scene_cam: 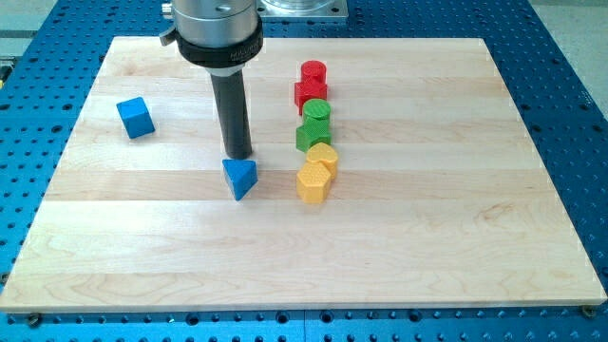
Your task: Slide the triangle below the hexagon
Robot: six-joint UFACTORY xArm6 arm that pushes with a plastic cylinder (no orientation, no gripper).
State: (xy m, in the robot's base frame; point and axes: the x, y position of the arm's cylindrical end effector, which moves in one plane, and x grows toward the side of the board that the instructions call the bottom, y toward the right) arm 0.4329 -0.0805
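Note:
A blue triangle (239, 177) lies on the wooden board a little left of centre. My tip (238, 155) stands just above it in the view, touching or almost touching its upper edge. To the triangle's right runs a column of blocks: a red cylinder (313, 72), a red star-like block (311, 93), a green cylinder (317, 113), a green block (312, 135), a yellow hexagon (323, 157) and a yellow block (313, 181). The yellow hexagon sits to the right of the triangle and about level with it in the view.
A blue cube (136, 117) sits apart at the view's left. The wooden board (456, 237) lies on a blue perforated table. The arm's black and silver mount (217, 33) hangs over the board's top edge.

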